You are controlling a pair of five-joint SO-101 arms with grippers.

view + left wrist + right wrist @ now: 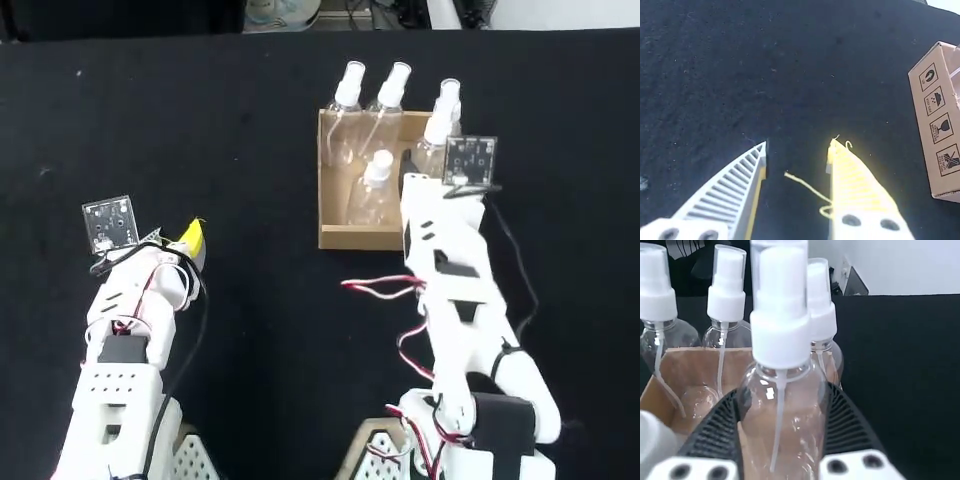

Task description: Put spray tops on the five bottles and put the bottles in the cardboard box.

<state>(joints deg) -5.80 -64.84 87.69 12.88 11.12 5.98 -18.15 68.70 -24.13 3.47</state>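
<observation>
Cardboard box (355, 238): stands open-topped on the black table cover (200, 120), straight ahead of the right arm, with printed symbols on its outer left wall.

Right gripper (782, 392): poised at the box's right side, its two black ribbed fingers clasped against either side of a clear bottle's body.

Held bottle (782, 365): upright in that grasp, wearing a white spray top under a clear cap, its dip tube running down inside. It sits by the box's right wall; from here one cannot tell whether its base is inside the box.

Corner bottle (448, 98): just beyond the held bottle at the box's far right corner, spray top on.

Far-left bottle (347, 110): upright inside the box against its far wall, spray top on.

Far-middle bottle (385, 110): beside it along the same far wall, spray top on.

Centre bottle (375, 190): inside the box, about its middle and nearer the front wall, white top on.

Left gripper (797, 146): well to the left of the box and nearer the arms' bases than the box is, over bare black cover. Its white finger and yellow finger stand apart with a moderate gap and nothing between them.

Yellow thread (805, 187): a loose strand curling off the yellow finger into that gap.
</observation>
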